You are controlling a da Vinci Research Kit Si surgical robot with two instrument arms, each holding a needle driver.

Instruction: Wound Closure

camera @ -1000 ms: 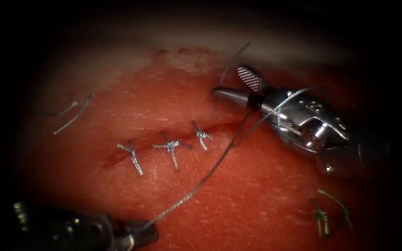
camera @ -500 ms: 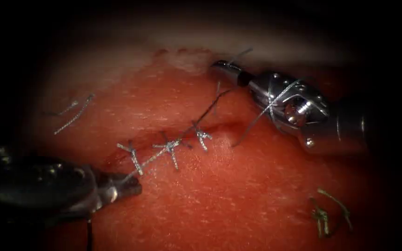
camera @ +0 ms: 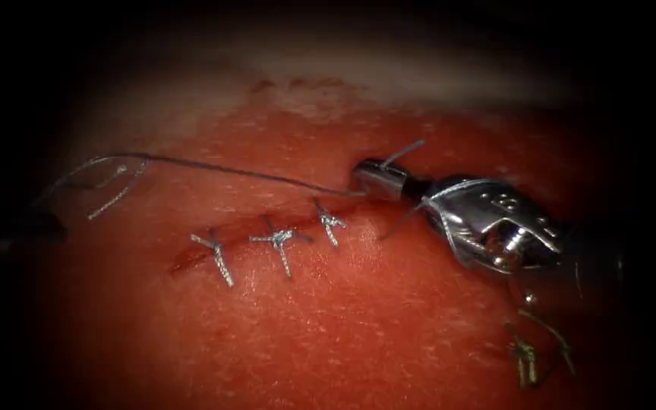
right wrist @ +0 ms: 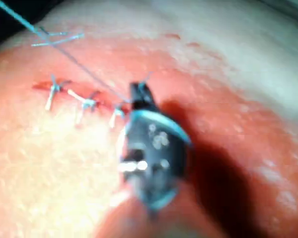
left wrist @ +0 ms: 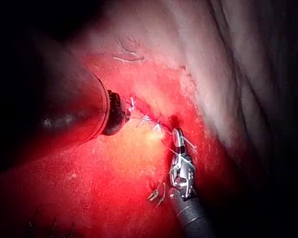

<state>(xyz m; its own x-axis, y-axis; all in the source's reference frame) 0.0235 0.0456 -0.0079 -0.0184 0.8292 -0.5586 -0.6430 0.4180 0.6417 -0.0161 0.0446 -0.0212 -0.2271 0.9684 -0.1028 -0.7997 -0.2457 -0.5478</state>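
1. Far left in the endoscope view, my left tool [camera: 28,226] sits dim at the edge of the tissue [camera: 328,334]. I cannot tell how it grips, though the thread [camera: 214,167] runs right up to it.
2. Just beside it lie cut ends of thread [camera: 119,190], loose and well clear of the cut.
3. The thread stretches in a shallow, fairly taut line above the cut [camera: 267,228], which I judge is tension held between my two tools.
4. Three finished stitches [camera: 279,241] cross the cut; to their right it remains unstitched.
5. My right tool [camera: 377,180] is clenched on the thread at the cut's right end, low over the tissue, a short tail sticking up past the tip; thread also wraps around its wrist.
6. I cannot make out the needle anywhere.
7. Lower right lie more cut thread scraps [camera: 533,349].
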